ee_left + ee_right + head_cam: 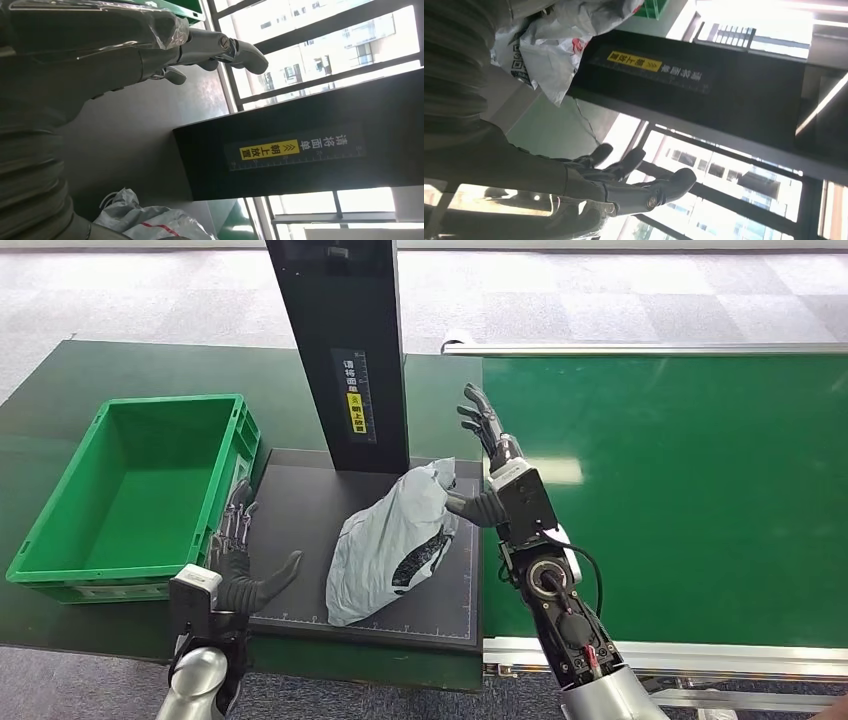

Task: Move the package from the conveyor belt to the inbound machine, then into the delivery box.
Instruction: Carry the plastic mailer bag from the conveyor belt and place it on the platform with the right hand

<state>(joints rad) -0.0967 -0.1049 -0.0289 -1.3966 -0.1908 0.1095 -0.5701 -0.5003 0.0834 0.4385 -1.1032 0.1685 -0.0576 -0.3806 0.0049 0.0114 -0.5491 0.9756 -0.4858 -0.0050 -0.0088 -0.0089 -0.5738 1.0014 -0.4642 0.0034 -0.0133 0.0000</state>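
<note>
So in the head view the package (392,542), a crumpled grey poly bag, is lying on the dark platform of the inbound machine (300,505), just in front of its black upright post (343,350) with the yellow label. Left of that platform sits the green delivery box (135,495), and right of it is the green conveyor belt (680,490), with the box and platform on the dark green table (60,390). The right hand (487,455) is at the platform's right edge, fingers spread and pointing up, thumb touching the bag's side, holding nothing. The left hand (237,560) is at the platform's left edge, between it and the box, fingers released and apart from the bag. Left wrist view: the left hand's fingers (235,50) are stretched out with nothing in them, post beside them, bag near the platform's edge. Right wrist view: fingers (644,192) loosely extended; the bag is plainly visible near the thumb side.
</note>
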